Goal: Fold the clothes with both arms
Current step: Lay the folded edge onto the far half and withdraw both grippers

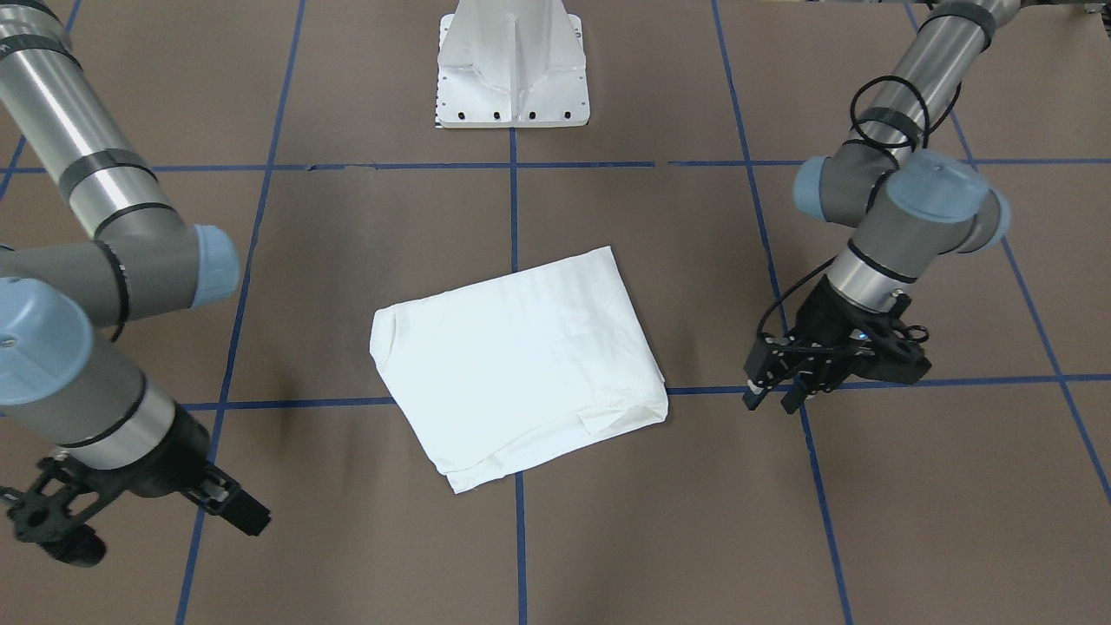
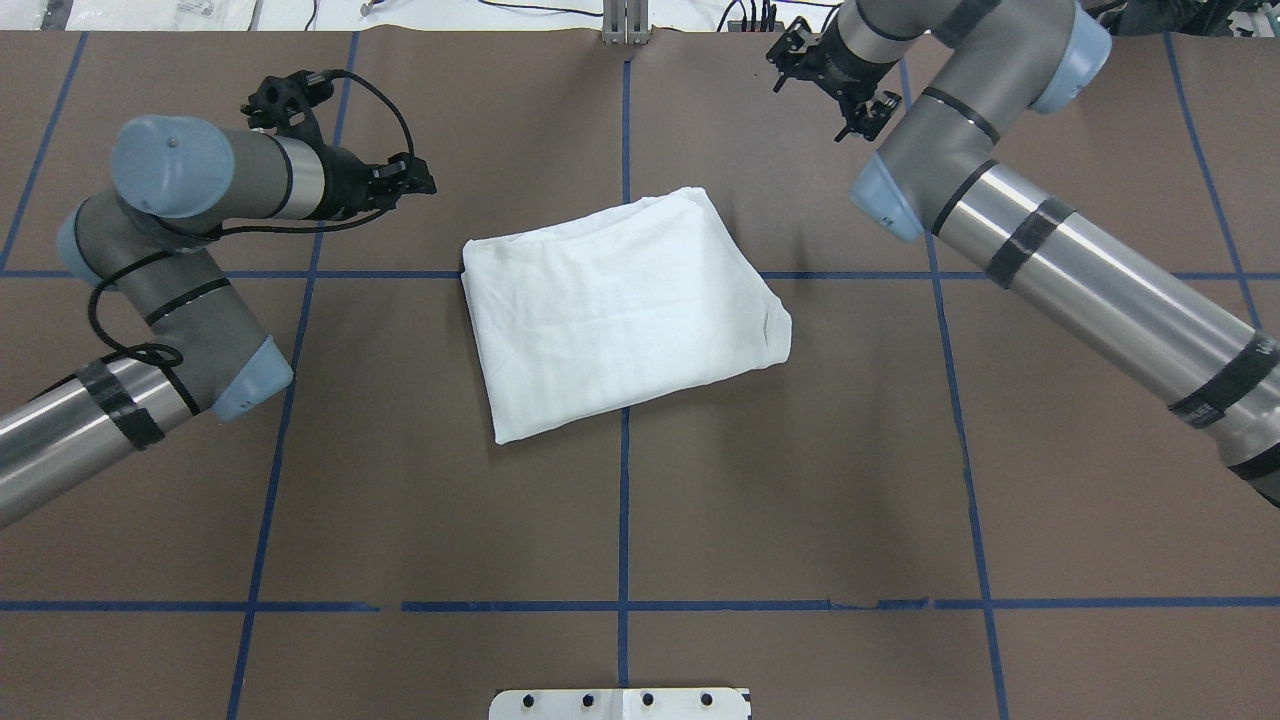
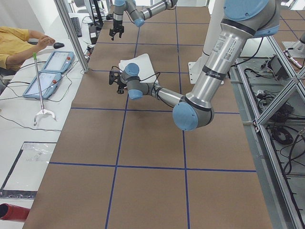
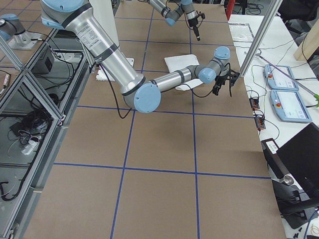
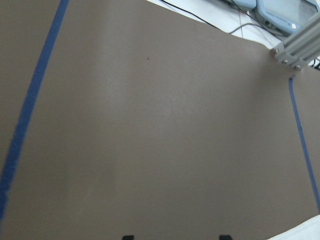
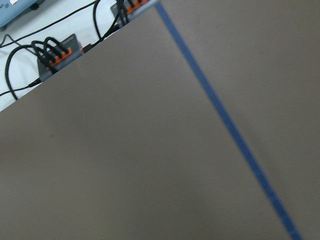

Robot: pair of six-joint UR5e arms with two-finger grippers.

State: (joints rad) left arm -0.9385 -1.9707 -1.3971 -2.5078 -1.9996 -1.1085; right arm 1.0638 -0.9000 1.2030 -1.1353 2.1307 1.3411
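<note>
one folded shirt, two tools, left tool, right tool

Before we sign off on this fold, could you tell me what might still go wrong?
1. The folded white T-shirt lies askew to the blue tape lines, with loose layers showing at one edge; another grasp might catch only the top layer and undo the fold.
2. The open black left gripper hangs beside the shirt; a move toward it could drag the cloth.
</note>
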